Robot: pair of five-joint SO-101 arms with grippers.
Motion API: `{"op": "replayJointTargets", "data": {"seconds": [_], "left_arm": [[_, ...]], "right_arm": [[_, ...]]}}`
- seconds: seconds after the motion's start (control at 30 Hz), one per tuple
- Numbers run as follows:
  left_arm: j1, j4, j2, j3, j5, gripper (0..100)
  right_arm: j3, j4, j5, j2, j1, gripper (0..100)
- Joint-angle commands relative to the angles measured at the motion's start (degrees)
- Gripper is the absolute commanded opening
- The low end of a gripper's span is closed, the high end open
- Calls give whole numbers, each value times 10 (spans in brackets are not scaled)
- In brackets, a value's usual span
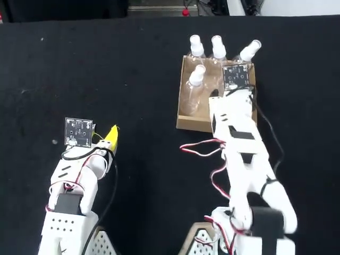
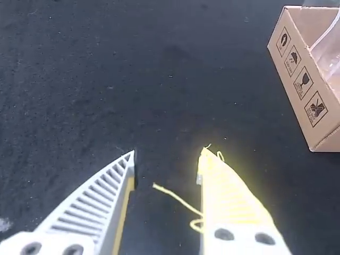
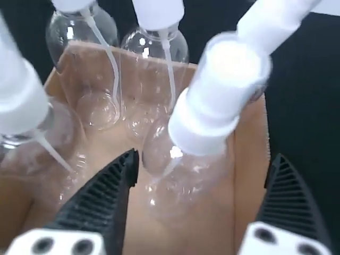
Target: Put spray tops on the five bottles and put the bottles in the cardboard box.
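Near done, I'd say. Five bottles (image 1: 197, 79) sit in the box (image 1: 186, 123), and every one I can see has a spray top on. Two stand upright along the far wall, one is nearer the front, and a tilted bottle (image 3: 212, 111) leans out over the far corner. Fifth bottle: in front of the leaner. The right arm (image 1: 239, 138) covers that side of the box from above, but the right wrist view shows the fifth bottle. I see none loose on the table (image 1: 106, 64). Right claw (image 3: 204, 156) hangs over the box, spread wide either side of the fifth bottle, no contact that I can see, holding nothing. Left claw (image 2: 168, 153) is part open and empty over bare table, off to the side of the box. Left to do, as I judge it: withdraw the right arm, maybe straighten the leaner. Can't tell whether the tops are fully seated.
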Motion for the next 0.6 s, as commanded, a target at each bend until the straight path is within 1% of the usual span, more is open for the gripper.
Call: {"op": "replayJointTargets", "data": {"seconds": [0.0, 0.2, 0.33, 0.37, 0.4, 0.47, 0.53, 0.57], "left_arm": [[5, -1, -5, 14, 0, 191], [5, -1, -5, 14, 0, 191], [1, -1, -5, 14, 0, 191], [0, -1, -5, 14, 0, 191], [0, 4, -5, 14, 1, 189], [0, 18, -6, 10, 0, 148], [0, 22, -6, 9, 0, 68], [0, 22, -6, 9, 0, 27]], "right_arm": [[-8, 66, 1, -69, -10, 325], [-5, 142, 1, -138, -8, 325], [-9, 226, 1, -207, -5, 322], [-12, 251, 1, -226, -5, 303], [-13, 270, 1, -247, -5, 264], [-15, 297, 1, -290, -5, 139], [-13, 312, 1, -332, -5, 5], [-11, 319, 2, -349, -5, 21]]}}
